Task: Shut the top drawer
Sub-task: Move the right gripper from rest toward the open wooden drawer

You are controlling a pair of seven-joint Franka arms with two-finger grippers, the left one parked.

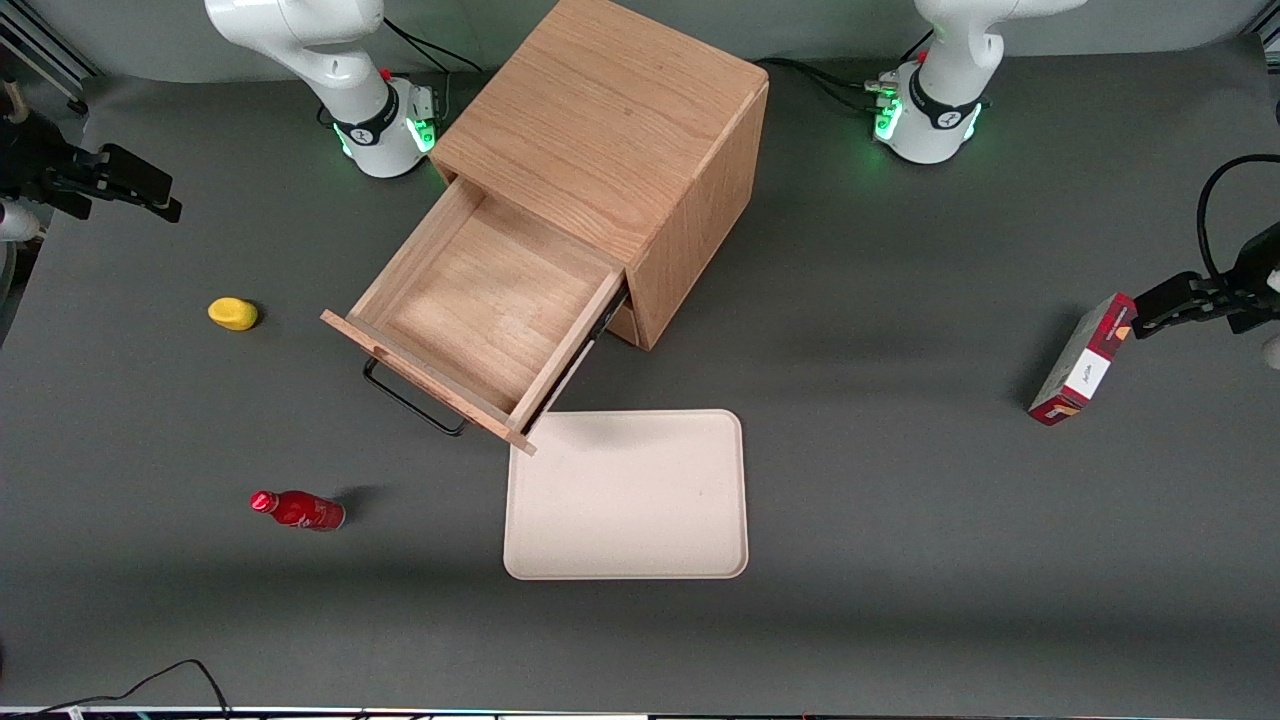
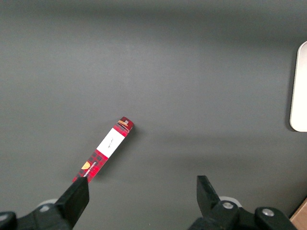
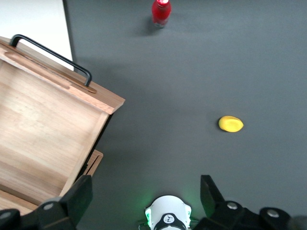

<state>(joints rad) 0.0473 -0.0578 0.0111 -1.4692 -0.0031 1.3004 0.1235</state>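
The top drawer (image 1: 480, 305) of the light-oak cabinet (image 1: 610, 130) stands pulled far out, and its inside is bare. A thin black bar handle (image 1: 408, 400) runs along its front. In the right wrist view the drawer (image 3: 43, 129) and its handle (image 3: 53, 55) show from above. My right gripper (image 1: 120, 185) hangs high over the working arm's end of the table, well apart from the drawer. It is open and empty (image 3: 144, 194), with its black fingers (image 3: 76, 196) spread wide above the arm's base.
A beige tray (image 1: 627, 495) lies on the table just nearer the front camera than the drawer front. A yellow object (image 1: 232, 313) and a red bottle (image 1: 298, 509) lie toward the working arm's end. A red box (image 1: 1080, 360) stands toward the parked arm's end.
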